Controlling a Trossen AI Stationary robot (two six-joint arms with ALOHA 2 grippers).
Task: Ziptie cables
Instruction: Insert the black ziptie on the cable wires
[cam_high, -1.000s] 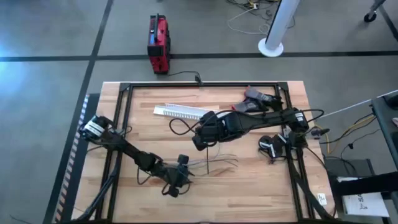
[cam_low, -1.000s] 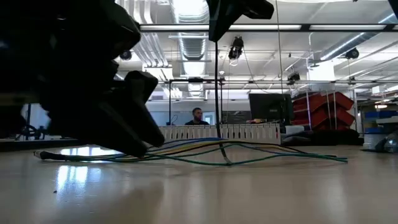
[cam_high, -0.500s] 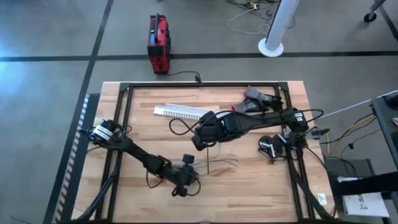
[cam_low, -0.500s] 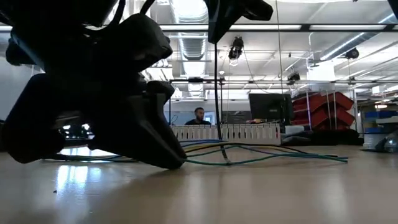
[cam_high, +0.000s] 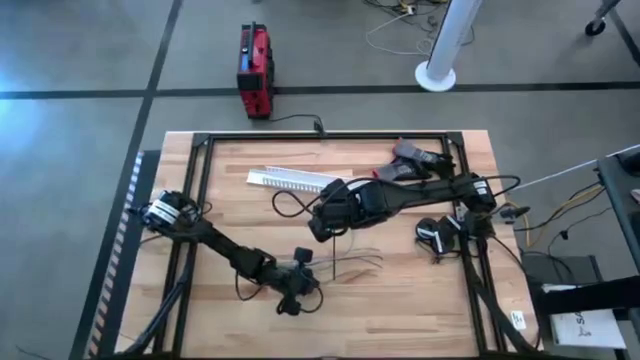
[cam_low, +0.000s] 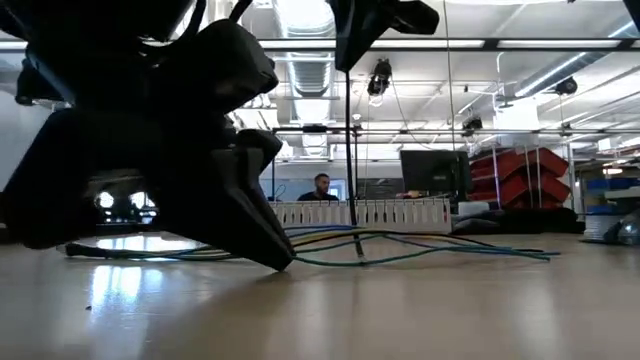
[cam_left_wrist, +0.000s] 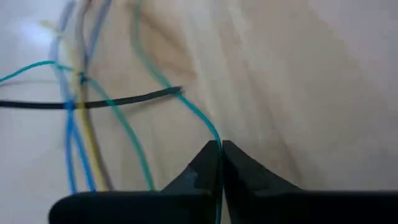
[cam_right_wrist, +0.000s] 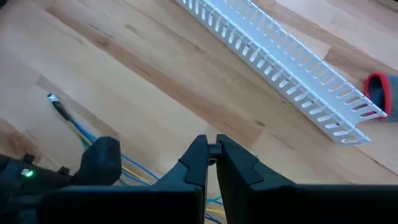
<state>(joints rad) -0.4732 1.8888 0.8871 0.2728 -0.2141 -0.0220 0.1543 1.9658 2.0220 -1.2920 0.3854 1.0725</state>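
Between the tips of the left gripper, which were pressed together, one thin green wire of the cables was pinched. The other wires, blue, yellow and black, lay loose on the table just past those jaws. A few seconds before, this gripper was a little way off from the wires. It had slid in next to them, and for the last half second it hardly moved. I think that means it had its grip and was ready to pull the wires together.

Farther off, past the wires, the right gripper hung over them. Its jaws were pressed shut on the ziptie, which hung straight down to the table. It had not moved. The ziptie did not look wrapped around the wires yet.
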